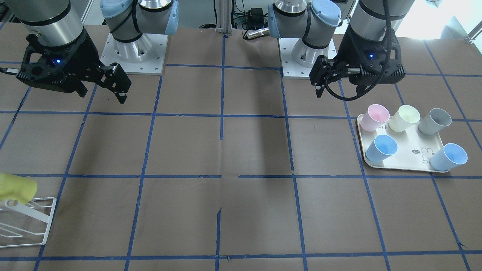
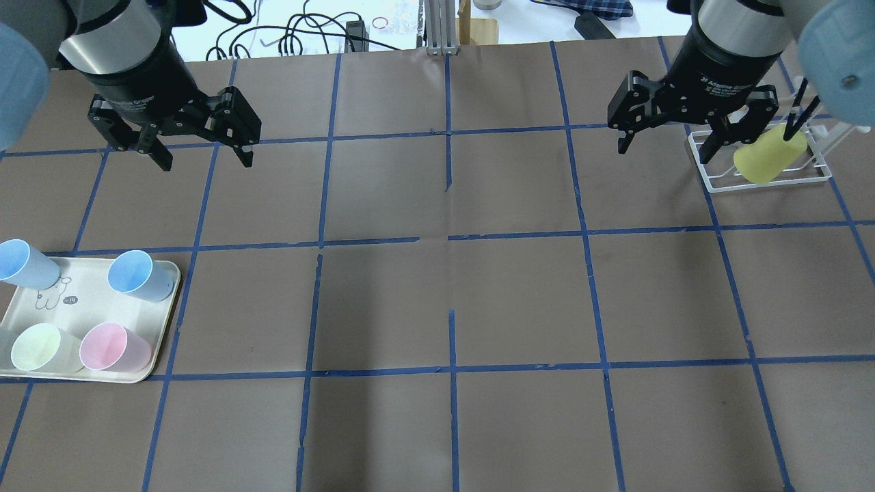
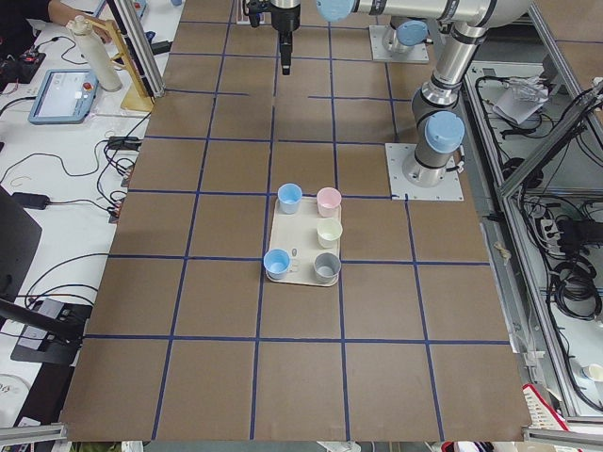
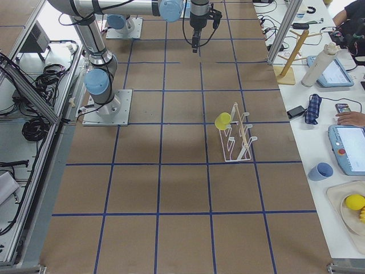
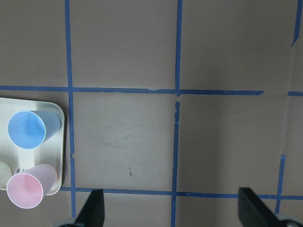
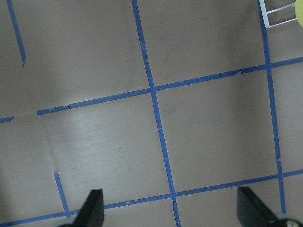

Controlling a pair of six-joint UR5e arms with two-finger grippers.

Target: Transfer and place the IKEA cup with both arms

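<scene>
Yellow IKEA cup (image 2: pixel 769 156) hangs tipped on the white rack (image 2: pixel 711 179), well apart from the tray (image 2: pixel 164 321) of pastel cups (image 2: pixel 113 347), so I'd guess a handover's needed; right gripper (image 2: pixel 664 147) and left gripper (image 2: pixel 206 161) hover, jaws spread wide, empty.

White lettering on the black collar (image 2: pixel 724 87) above the right hand (image 2: pixel 664 152) reads, in part, "2F Adaptive Gripper" in the overhead view. The left hand (image 2: pixel 206 162) bears similar print, too faint to read in full. On the cream tray (image 1: pixel 408 141) standing on the table (image 1: pixel 241 150), a small dark speech bubble (image 1: pixel 415 151) beside a line-drawn rabbit (image 1: pixel 426 154) appears to say "hi". The tablet (image 3: pixel 61 94) screen at the side bench is too small to read.
</scene>
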